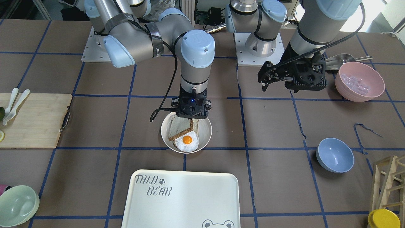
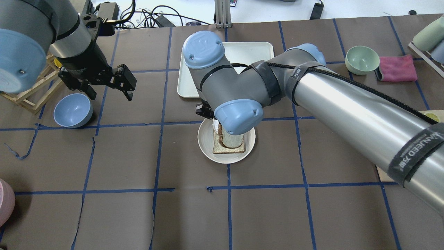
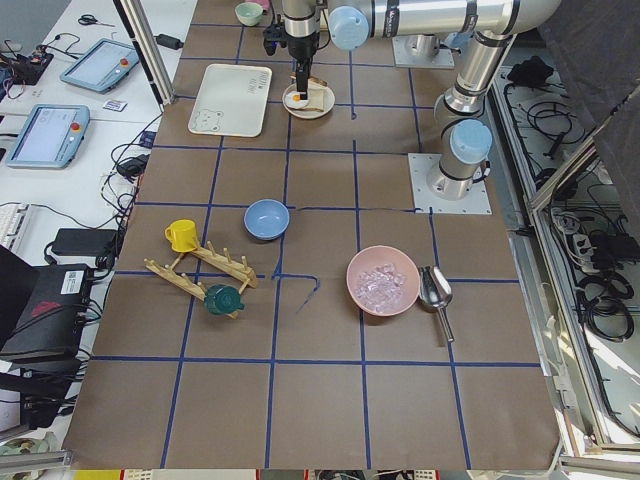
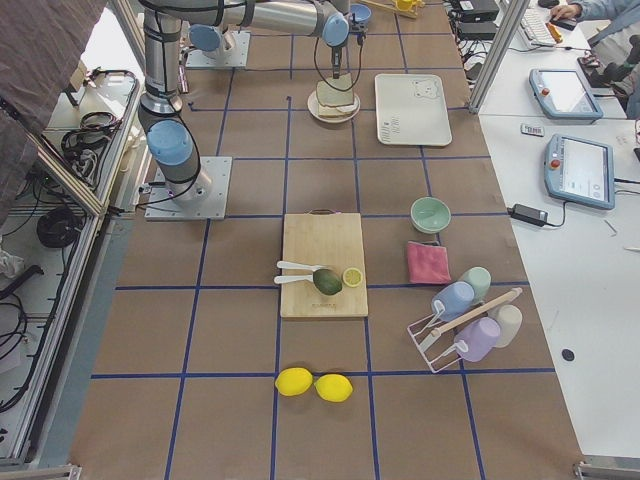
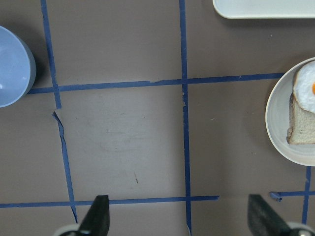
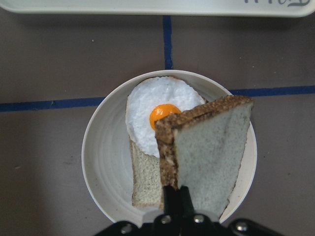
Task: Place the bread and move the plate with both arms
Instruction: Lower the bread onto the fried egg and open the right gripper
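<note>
My right gripper [image 1: 191, 119] is shut on the bread [image 1: 181, 128], a pale slice with a dark brown crust. It holds the slice tilted on edge over the round white plate [image 1: 206, 131]. In the right wrist view the fingers [image 6: 172, 196] pinch the bread [image 6: 211, 157] at its lower edge above the plate [image 6: 103, 162]. On the plate lies another slice with a fried egg [image 6: 157, 105] on top. My left gripper [image 2: 109, 93] is open and empty above bare table, left of the plate [image 5: 275, 123]. Its open fingertips [image 5: 98, 216] show in the left wrist view.
The TAIJI BEAR tray [image 1: 180, 202] lies just beyond the plate. A blue bowl [image 2: 73, 110] sits under the left arm, by a wooden rack [image 1: 389, 180]. A pink bowl of ice [image 1: 359, 80], a cutting board [image 1: 31, 120] and a green bowl [image 1: 15, 205] stand at the sides.
</note>
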Controlling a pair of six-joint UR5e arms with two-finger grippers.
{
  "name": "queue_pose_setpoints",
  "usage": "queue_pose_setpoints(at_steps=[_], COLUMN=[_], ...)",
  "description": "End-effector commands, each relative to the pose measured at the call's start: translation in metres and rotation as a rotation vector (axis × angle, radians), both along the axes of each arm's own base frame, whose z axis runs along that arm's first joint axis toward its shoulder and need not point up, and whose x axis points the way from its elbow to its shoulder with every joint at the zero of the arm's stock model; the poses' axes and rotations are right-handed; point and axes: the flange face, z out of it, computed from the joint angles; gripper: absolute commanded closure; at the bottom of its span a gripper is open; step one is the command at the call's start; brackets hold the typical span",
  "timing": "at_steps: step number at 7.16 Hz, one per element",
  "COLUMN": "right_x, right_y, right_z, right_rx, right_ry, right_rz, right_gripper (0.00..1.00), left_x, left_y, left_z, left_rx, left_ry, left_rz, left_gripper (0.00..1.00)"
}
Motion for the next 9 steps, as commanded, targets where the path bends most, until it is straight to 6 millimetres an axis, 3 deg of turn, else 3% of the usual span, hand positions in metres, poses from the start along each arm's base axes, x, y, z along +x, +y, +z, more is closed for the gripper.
queue_pose_setpoints(at_steps=[1, 8, 9], right_x=[0.002, 0.002, 0.001], right_y=[0.005, 0.002, 0.002], right_z=[-0.016, -0.028, -0.03], right_rx=[0.031, 0.023, 0.027], right_ry=[-0.009, 0.005, 0.007], right_rz=[0.004, 0.033, 0.035], right_gripper=[1.0, 1.0, 0.84], left_x=[0.0, 0.0, 0.0], left_y=[0.0, -0.008, -0.01], left_z=[0.001, -0.001, 0.002], left_rx=[-0.001, -0.026, -0.046], left_ry=[0.001, 0.003, 0.002], left_rz=[0.0, -0.001, -0.002], left_gripper=[0.0, 0.0, 0.0])
